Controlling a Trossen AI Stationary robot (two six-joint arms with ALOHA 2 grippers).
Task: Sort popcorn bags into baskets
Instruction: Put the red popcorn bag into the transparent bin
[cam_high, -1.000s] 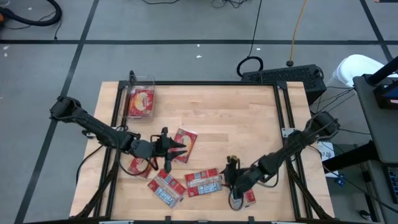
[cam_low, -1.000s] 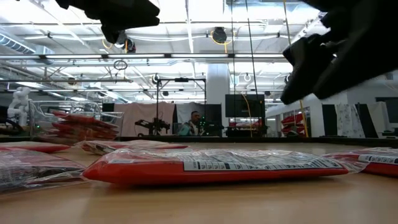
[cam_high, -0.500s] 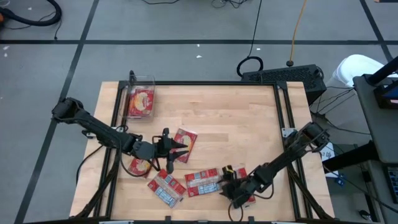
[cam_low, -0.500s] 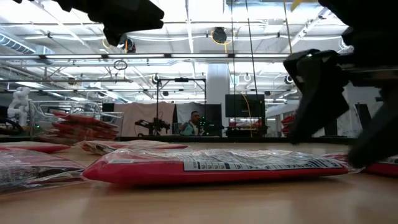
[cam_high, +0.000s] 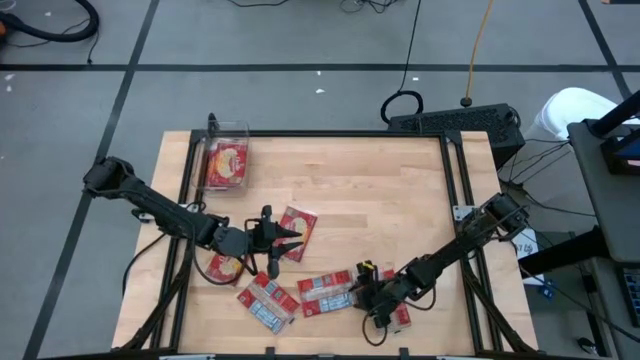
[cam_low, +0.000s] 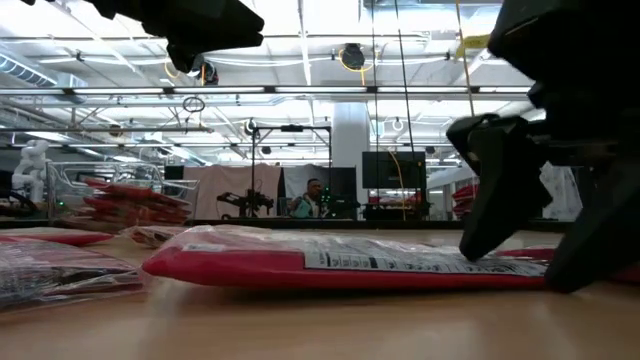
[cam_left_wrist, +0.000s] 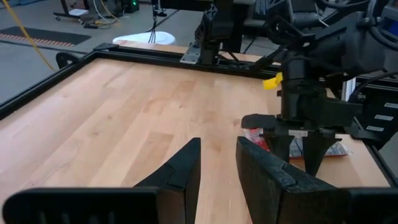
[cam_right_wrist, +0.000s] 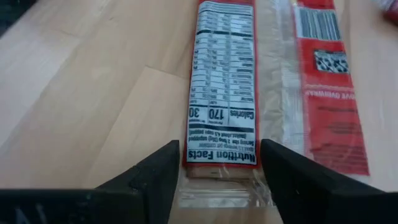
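At the worktop's (cam_high: 380, 190) far-left corner I see the clear bin (cam_high: 226, 160) with red packets inside. Nearer me, my left tool (cam_high: 290, 240) hovers well above the wood with its fingers close together, only a narrow gap between them and nothing held; a packet (cam_high: 297, 230) lies just beside and partly under it, another (cam_high: 222, 268) sits under the left arm. Along the near edge lies one label-up packet (cam_high: 267, 299), then a second (cam_high: 326, 291). Right of that, my right tool (cam_high: 362, 294) is down at the worktop, fingers spread wide astride the end of that label-up packet (cam_right_wrist: 222, 93), not closed on it. One more packet (cam_high: 398, 316) lies beneath the right arm.
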